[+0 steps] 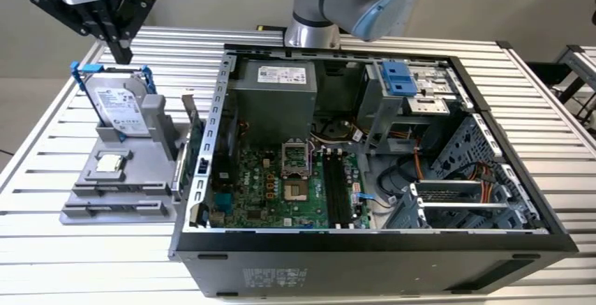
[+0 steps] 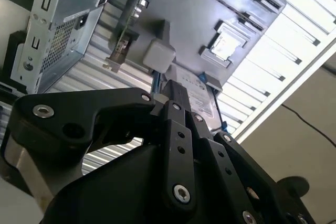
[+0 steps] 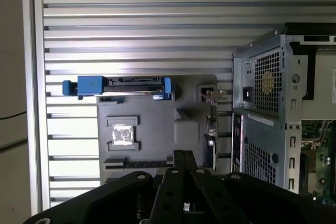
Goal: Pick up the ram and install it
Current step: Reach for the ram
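The ram (image 1: 192, 132) is a thin stick standing on edge in the grey holder (image 1: 112, 197), at the end away from the hard drive. In the first wrist view the ram (image 3: 212, 129) appears edge-on as a narrow line below the small square chip. My gripper (image 1: 120, 52) hangs above the table at the exterior view's far left, over the hard drive and apart from the ram. Its black fingers (image 3: 182, 157) lie together with nothing between them, and the second wrist view shows the fingers (image 2: 176, 95) the same way. The black memory slots (image 1: 337, 190) on the motherboard stand bare.
A silver hard drive with blue rails (image 1: 119, 104) stands upright in the holder. A small square chip (image 1: 112, 163) lies in the holder's recess. The open computer case (image 1: 373, 246) takes up the middle and the exterior view's right of the slatted table (image 1: 38, 144).
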You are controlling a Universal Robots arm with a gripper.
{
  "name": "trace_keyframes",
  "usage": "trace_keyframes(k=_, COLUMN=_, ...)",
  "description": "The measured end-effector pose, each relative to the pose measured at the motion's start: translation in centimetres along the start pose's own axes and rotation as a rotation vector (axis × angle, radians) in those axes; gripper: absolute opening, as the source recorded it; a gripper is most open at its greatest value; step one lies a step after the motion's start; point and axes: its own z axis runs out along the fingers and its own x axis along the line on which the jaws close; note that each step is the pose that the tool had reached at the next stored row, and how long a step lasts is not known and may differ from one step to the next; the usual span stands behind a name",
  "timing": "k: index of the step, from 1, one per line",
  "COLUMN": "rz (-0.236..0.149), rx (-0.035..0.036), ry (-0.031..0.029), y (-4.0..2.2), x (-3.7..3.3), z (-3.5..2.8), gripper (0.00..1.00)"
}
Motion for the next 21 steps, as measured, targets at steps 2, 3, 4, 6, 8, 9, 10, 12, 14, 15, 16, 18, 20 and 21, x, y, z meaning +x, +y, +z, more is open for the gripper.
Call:
trace_keyframes(k=2, rz=-0.002, rx=0.0000, ry=0.0001, y=-0.01, x=0.44, z=-0.01, gripper=0.00)
trace_keyframes(k=3, rz=-0.003, rx=0.0000, ry=0.0001, y=-0.02, x=0.67, z=-0.01, gripper=0.00)
trace_keyframes(k=4, rz=-0.003, rx=-0.0001, ry=0.0002, y=-0.02, x=0.91, z=-0.02, gripper=0.00)
trace_keyframes(k=6, rz=-0.005, rx=-0.0001, ry=0.0003, y=-0.03, x=1.37, z=-0.03, gripper=0.00)
trace_keyframes(k=8, rz=-0.007, rx=-0.0001, ry=0.0004, y=-0.05, x=1.84, z=-0.04, gripper=0.00)
trace_keyframes(k=9, rz=-0.008, rx=-0.0001, ry=0.0004, y=-0.05, x=2.07, z=-0.04, gripper=0.00)
trace_keyframes(k=10, rz=-0.009, rx=-0.0001, ry=0.0005, y=-0.05, x=2.29, z=-0.05, gripper=0.00)
trace_keyframes(k=12, rz=-0.010, rx=-0.0002, ry=0.0006, y=-0.06, x=2.74, z=-0.06, gripper=0.00)
trace_keyframes(k=14, rz=-0.012, rx=-0.0002, ry=0.0006, y=-0.07, x=3.18, z=-0.06, gripper=0.00)
trace_keyframes(k=15, rz=-0.013, rx=-0.0002, ry=0.0007, y=-0.08, x=3.41, z=-0.07, gripper=0.00)
trace_keyframes(k=16, rz=-0.013, rx=-0.0002, ry=0.0007, y=-0.08, x=3.64, z=-0.08, gripper=0.00)
trace_keyframes(k=18, rz=-0.015, rx=-0.0003, ry=0.0008, y=-0.10, x=4.07, z=-0.08, gripper=0.00)
trace_keyframes(k=20, rz=-0.017, rx=-0.0003, ry=0.0008, y=-0.11, x=4.48, z=-0.09, gripper=0.00)
trace_keyframes(k=21, rz=-0.017, rx=-0.0003, ry=0.0009, y=-0.11, x=4.68, z=-0.10, gripper=0.00)
